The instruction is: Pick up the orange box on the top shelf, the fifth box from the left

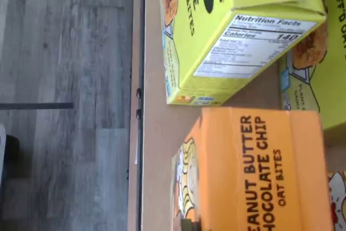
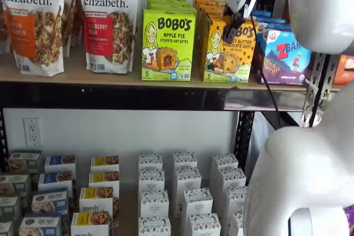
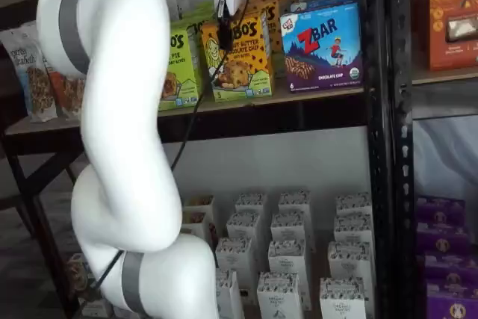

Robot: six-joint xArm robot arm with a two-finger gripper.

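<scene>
Shelf views both show the white gripper (image 2: 235, 27) with black fingers at the upright orange cardboard box's (image 2: 228, 53) top, directly above it on the tan wooden top shelf (image 2: 83, 75); fingers' spacing: cannot tell.

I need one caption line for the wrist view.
Looking down on the orange box beside a lime-green carton on the top shelf.

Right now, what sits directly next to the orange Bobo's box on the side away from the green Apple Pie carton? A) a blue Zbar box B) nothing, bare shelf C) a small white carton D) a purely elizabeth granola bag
A: in both shelf views the orange box stands between the green Apple Pie carton and the blue Zbar box on the top shelf.
</scene>
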